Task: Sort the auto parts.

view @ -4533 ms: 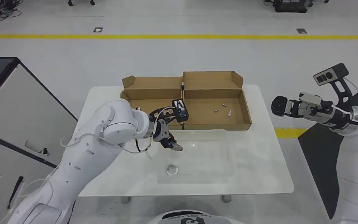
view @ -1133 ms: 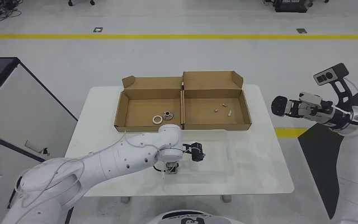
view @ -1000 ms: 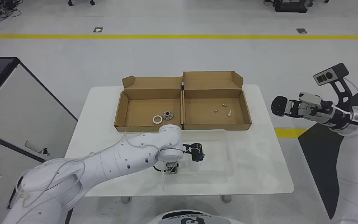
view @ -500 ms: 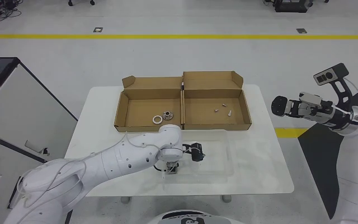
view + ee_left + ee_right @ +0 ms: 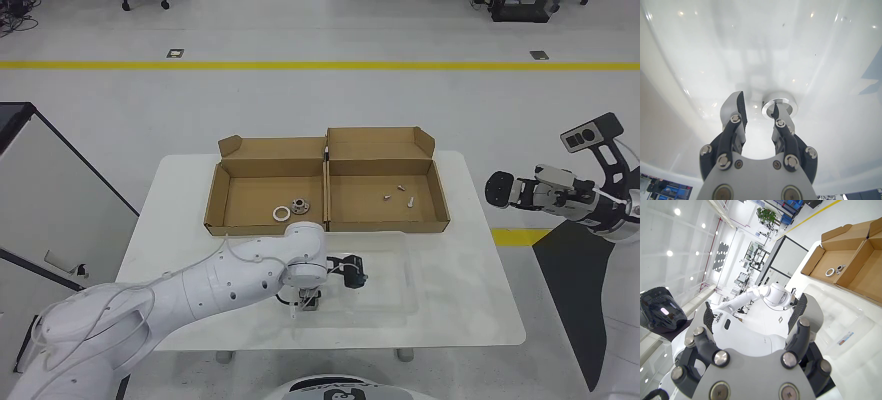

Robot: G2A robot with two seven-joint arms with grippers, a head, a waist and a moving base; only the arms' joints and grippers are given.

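Holding the left gripper (image 5: 758, 102) about half open and clamping nothing yet: dipping one finger into the bore of the metal ring (image 5: 792, 106), parking the other well outside the ring's wall. Lying flat on the floor of the clear bin (image 5: 696, 56), towards the bin's 8 o'clock corner, at the 6 o'clock side of the table (image 5: 470, 300) in the top view.

Probably lining up a pinch across the ring's wall. Risking, on closing, a shove from the outer finger that skates the ring over the slick plastic before the pinch lands. Risking too a narrow hold on a thin wall, letting the ring swivel or drop on the lift. Pressing lower, scraping the bin floor.

Reaching down into the bin with the left arm (image 5: 200, 295), coming in from 8 o'clock, pointing the wrist nearly straight down. Hanging the right gripper (image 5: 755, 304) wide open and empty, off the table at 3 o'clock.

Waiting at 12 o'clock: the left cardboard box (image 5: 240, 205) with a flat washer (image 5: 283, 213) and a hub (image 5: 299, 207), the right cardboard box (image 5: 360, 205) with small parts (image 5: 409, 200).
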